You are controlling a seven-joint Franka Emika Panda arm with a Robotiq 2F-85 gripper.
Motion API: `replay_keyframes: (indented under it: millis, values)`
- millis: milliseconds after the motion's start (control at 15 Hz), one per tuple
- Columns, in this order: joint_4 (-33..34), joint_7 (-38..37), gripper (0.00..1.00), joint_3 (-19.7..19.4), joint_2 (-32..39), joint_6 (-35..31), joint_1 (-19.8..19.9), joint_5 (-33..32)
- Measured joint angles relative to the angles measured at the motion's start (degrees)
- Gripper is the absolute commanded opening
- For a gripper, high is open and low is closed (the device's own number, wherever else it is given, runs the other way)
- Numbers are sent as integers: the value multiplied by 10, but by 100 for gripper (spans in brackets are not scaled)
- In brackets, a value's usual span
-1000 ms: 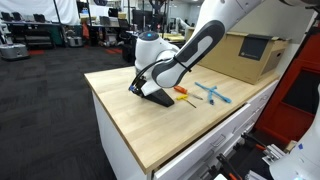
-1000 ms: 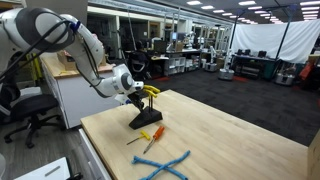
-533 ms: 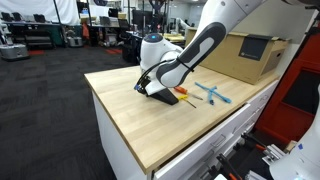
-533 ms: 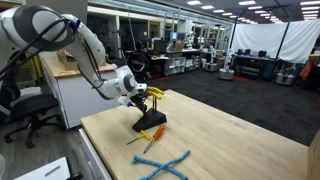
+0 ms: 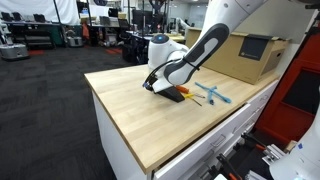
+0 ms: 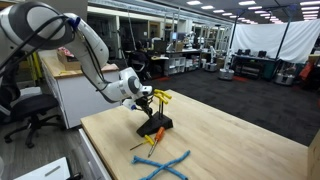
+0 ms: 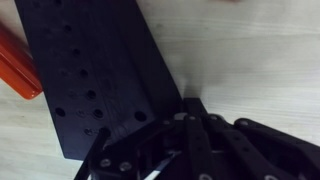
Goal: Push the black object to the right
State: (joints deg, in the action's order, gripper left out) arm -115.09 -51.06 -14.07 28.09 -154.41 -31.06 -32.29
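The black object (image 5: 166, 91) is a wedge-shaped stand on the wooden table. Yellow T-handle tools (image 6: 160, 97) stick up from its top, above its base (image 6: 156, 127). In the wrist view its perforated face (image 7: 95, 80) fills the upper left. My gripper (image 5: 152, 82) is pressed against the stand's side, seen in both exterior views (image 6: 143, 98). Its fingers (image 7: 186, 125) are together, holding nothing, with the tips against the stand's edge. The stand is up against an orange screwdriver (image 5: 183, 94).
The orange screwdriver (image 6: 153, 139) and its handle (image 7: 15, 65) lie beside the stand. Two crossed blue cords (image 5: 213, 93) (image 6: 166, 167) lie just beyond. A cardboard box (image 5: 245, 55) stands at the table's far end. The wooden table (image 5: 150, 125) has drawers below.
My gripper has slid the black stand across the table towards the screwdrivers. The stand has gone from clear of the orange screwdriver to right against it.
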Motion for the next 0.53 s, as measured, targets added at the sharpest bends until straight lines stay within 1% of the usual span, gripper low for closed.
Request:
replay_keyframes:
  millis: [533]
  values:
    - [-37,-46,0,-3,-23,-6,36,-57]
